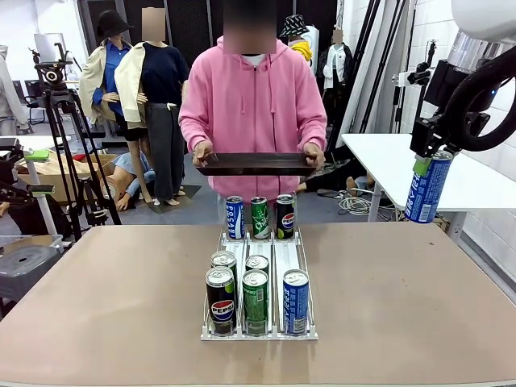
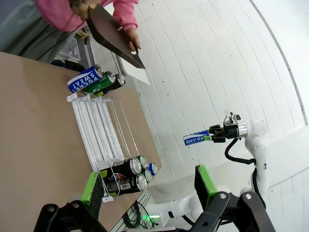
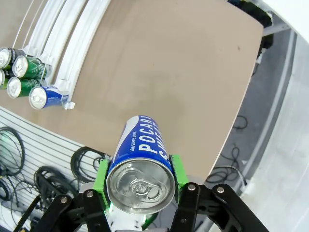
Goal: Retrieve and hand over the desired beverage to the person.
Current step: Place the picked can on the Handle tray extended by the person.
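Note:
My right gripper (image 1: 422, 160) is shut on a blue Pocari Sweat can (image 1: 426, 187), held upright in the air above the table's right part. In the right wrist view the can (image 3: 140, 164) sits between the green pads (image 3: 102, 177) of the gripper (image 3: 140, 182), its top facing the camera. The person (image 1: 254, 105) in a pink hooded sweatshirt stands at the far side, both hands holding a dark tray (image 1: 256, 164) level. My left gripper (image 2: 148, 186) is open with nothing between its fingers, high above the table; far off it sees the held can (image 2: 195, 139).
A white three-lane rack (image 1: 284, 254) stands mid-table, with blue, green and black cans (image 1: 260, 218) at its far end and several more cans (image 1: 255, 300) at the near end. Bare brown table (image 1: 403, 290) lies on both sides. A tripod (image 1: 60, 121) stands at far left.

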Action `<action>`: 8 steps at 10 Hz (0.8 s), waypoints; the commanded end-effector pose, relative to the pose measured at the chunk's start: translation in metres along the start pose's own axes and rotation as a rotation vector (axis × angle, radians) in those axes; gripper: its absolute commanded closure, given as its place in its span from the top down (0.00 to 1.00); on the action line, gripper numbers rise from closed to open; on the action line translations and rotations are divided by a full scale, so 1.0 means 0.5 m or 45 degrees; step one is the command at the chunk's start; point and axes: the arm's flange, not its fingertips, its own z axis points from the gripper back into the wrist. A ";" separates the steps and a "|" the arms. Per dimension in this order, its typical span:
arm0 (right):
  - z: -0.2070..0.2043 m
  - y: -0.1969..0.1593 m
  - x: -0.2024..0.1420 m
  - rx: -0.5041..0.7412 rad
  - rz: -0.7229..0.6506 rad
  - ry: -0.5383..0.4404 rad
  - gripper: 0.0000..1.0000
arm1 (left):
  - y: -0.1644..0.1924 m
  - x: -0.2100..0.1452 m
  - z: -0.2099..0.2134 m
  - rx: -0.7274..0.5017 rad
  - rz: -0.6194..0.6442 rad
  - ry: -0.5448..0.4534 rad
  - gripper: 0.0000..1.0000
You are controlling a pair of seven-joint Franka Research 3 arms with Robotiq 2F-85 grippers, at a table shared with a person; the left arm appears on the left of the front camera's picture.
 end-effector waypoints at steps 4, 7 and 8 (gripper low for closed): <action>0.011 -0.004 0.005 -0.013 0.013 0.009 0.00 | -0.002 -0.004 0.002 -0.011 -0.003 0.003 1.00; 0.011 -0.004 0.005 -0.013 0.013 0.009 0.00 | -0.002 -0.004 0.002 -0.011 -0.003 0.003 1.00; 0.011 -0.004 0.005 -0.013 0.013 0.009 0.00 | -0.002 -0.004 0.002 -0.011 -0.003 0.003 1.00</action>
